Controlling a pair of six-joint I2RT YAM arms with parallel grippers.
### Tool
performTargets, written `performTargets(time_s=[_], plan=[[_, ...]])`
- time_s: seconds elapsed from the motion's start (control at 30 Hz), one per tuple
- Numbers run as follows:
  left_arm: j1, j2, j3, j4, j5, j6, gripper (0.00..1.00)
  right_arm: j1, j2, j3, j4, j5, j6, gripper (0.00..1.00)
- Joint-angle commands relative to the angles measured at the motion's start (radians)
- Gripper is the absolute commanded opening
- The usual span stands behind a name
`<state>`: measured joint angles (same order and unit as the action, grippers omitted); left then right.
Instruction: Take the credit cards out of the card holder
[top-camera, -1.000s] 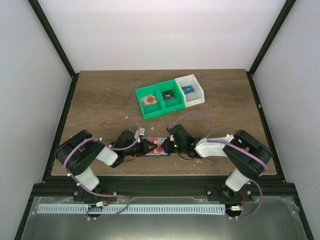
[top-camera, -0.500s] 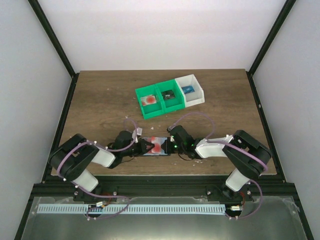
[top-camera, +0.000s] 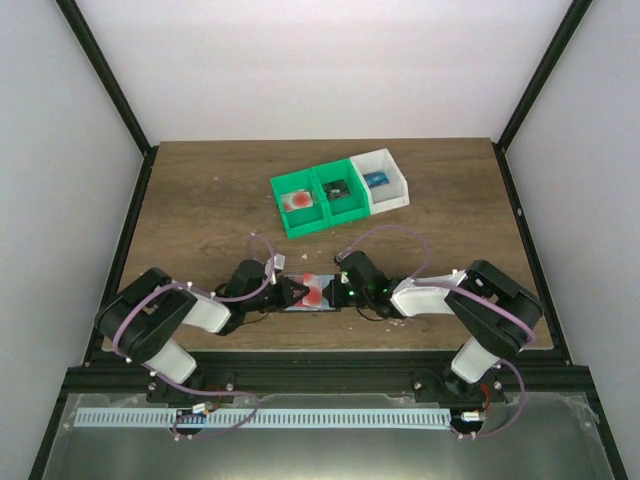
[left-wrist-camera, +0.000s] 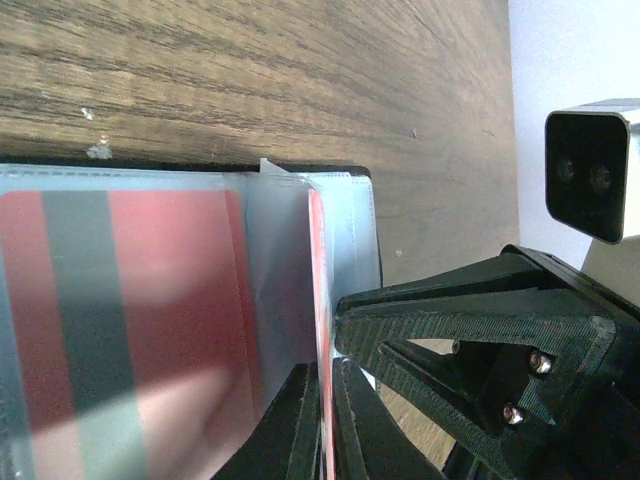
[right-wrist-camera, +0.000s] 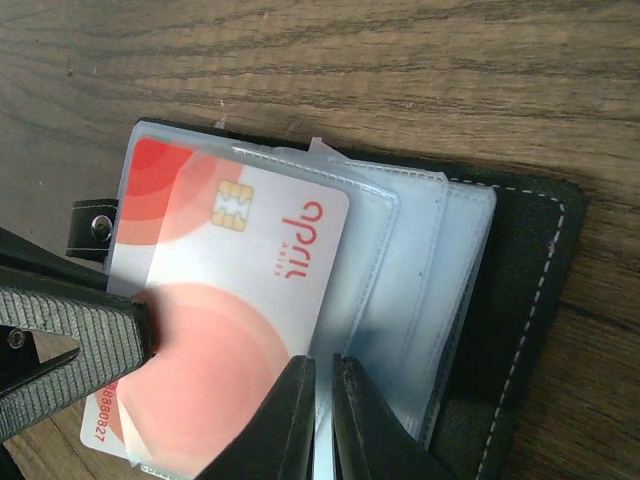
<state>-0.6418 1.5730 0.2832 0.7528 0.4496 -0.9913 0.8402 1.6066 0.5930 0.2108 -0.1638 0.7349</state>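
Two arms: both reach low over the card holder (right-wrist-camera: 520, 300), which lies open on the counter (top-camera: 200, 200) near its front edge, well apart from the bins (top-camera: 340, 192).
Left pincer (left-wrist-camera: 322, 368): closed to a thin slit, apparently on the edge of a red-and-white credit card (right-wrist-camera: 240, 300).
Right pincer (right-wrist-camera: 320, 365): closed just as narrowly on the edge of the clear sleeves (right-wrist-camera: 420, 250), so it seems to be pinning the holder in place.
Key relation: the card's long axis runs across the line between the two pincers. Its free edge points toward the left arm, which is the nearer one. Judging from this, the pull should go straight back across that axis, away from the right pincer, while the holder stays flat.
Top view: shows only a red patch between the two arms; neither grip can be read from there.
Right wrist view: shows the chip and print, with the card looking partly out of its sleeve.
Left wrist view: shows another credit card (left-wrist-camera: 120, 300), red with a grey stripe, inside a sleeve.
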Motion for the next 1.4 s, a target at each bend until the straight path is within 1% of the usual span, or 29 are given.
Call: performTargets(time_s=[0.0,0.03,0.1,0.13,0.27,0.33,0.53,0.63,0.9,0.97,1.03,1.1,1.2,1.27,1.3,1.37], plan=[[0.003,-0.012,0.004,0.015,-0.003,0.006,0.11,0.001,0.004,-0.023,-0.087,0.031,-0.002,0.08],[0.003,-0.015,0.002,0.011,-0.003,0.006,0.14,0.002,0.003,-0.025,-0.086,0.03,-0.001,0.08],[0.003,-0.022,0.001,0.01,-0.003,0.006,0.14,0.002,-0.001,-0.03,-0.082,0.028,0.002,0.08],[0.003,-0.022,-0.001,0.012,-0.003,0.006,0.13,0.002,-0.002,-0.031,-0.081,0.028,0.002,0.08],[0.003,-0.016,-0.006,0.044,0.007,-0.006,0.02,0.002,0.002,-0.034,-0.078,0.029,0.001,0.08],[0.004,-0.012,-0.006,0.05,0.007,-0.013,0.0,0.002,0.006,-0.032,-0.078,0.027,0.0,0.08],[0.005,-0.028,-0.026,0.044,-0.035,-0.012,0.0,0.002,0.003,-0.043,-0.07,0.025,0.007,0.08],[0.006,-0.047,-0.019,-0.002,-0.053,0.008,0.0,0.002,0.003,-0.048,-0.07,0.028,0.01,0.08],[0.008,-0.156,0.039,-0.233,-0.121,0.075,0.0,0.002,-0.005,-0.038,-0.081,0.016,0.002,0.08],[0.007,-0.158,0.047,-0.25,-0.111,0.085,0.0,0.002,-0.009,-0.032,-0.083,0.007,-0.002,0.08],[0.008,-0.142,0.043,-0.222,-0.082,0.083,0.0,0.002,-0.022,-0.029,-0.083,-0.01,-0.004,0.08],[0.008,-0.115,0.03,-0.154,-0.041,0.066,0.0,0.002,-0.056,-0.028,-0.071,-0.037,0.001,0.1],[0.008,-0.07,0.011,-0.031,0.024,0.026,0.0,0.003,-0.121,-0.029,-0.061,-0.061,0.022,0.21],[0.008,-0.042,0.0,0.036,0.054,-0.002,0.0,0.002,-0.165,-0.029,-0.064,-0.061,0.035,0.23],[0.007,-0.033,-0.003,0.054,0.059,-0.006,0.0,0.002,-0.181,-0.028,-0.067,-0.054,0.039,0.23],[0.01,-0.03,0.0,0.034,0.051,0.0,0.0,0.002,-0.205,-0.034,-0.071,-0.03,0.042,0.23]])
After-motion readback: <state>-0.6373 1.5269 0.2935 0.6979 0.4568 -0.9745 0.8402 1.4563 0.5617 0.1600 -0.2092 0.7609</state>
